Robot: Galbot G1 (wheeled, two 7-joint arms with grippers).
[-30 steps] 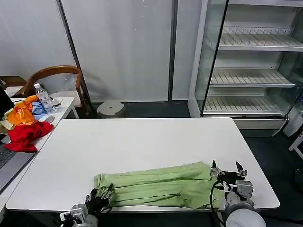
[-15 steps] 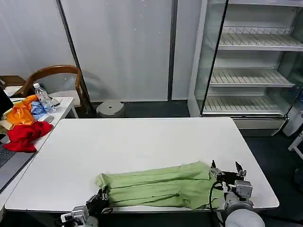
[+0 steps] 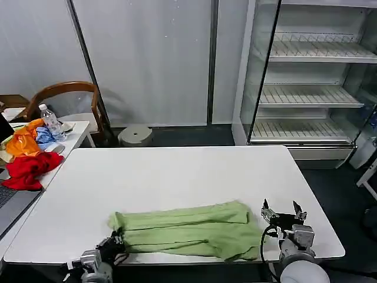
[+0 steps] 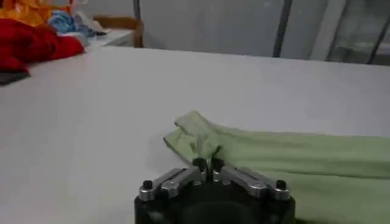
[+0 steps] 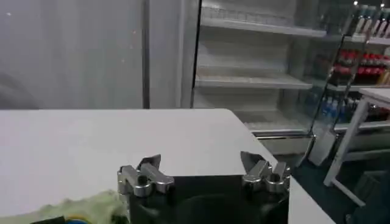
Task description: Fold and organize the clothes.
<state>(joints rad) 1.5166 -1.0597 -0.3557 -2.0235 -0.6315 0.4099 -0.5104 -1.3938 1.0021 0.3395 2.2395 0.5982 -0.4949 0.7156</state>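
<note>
1. Nearest thing first: the left gripper (image 3: 116,246) sits at the near table edge, around 7 o'clock on the tabletop. Its fingers are pinched together on the left end of the shirt (image 3: 188,230); in the left wrist view the gripper (image 4: 208,164) has a little ridge of green cloth nipped between the tips.
2. The right gripper (image 3: 284,213) is at about 5 o'clock, near edge too, just beside the shirt's right end. Its fingers are spread wide with nothing between them, and in the right wrist view the gripper (image 5: 201,167) is clear of the green cloth.
3. The shirt lies in a long folded band along the near edge of the white table (image 3: 177,171), running roughly 7 to 5 o'clock, wrinkled lengthwise.
4. Handling guess: thin cotton, light and floppy, no stiffness at all. It'll sag and drag rather than slide as 1 piece, so I'd grab it at the end corners or along a fold line, both ends together.
5. Room: loads of bare table from the middle out to 12 o'clock, so folding away from the robot looks easy. The near edge is the tight spot, cloth could slip off there.
6. Farther off at 10 o'clock, a side table (image 3: 76,127) holds a red cloth (image 3: 26,168), orange and blue clothes (image 3: 29,140) and a water bottle (image 3: 50,121). Well apart, not in the way.
</note>
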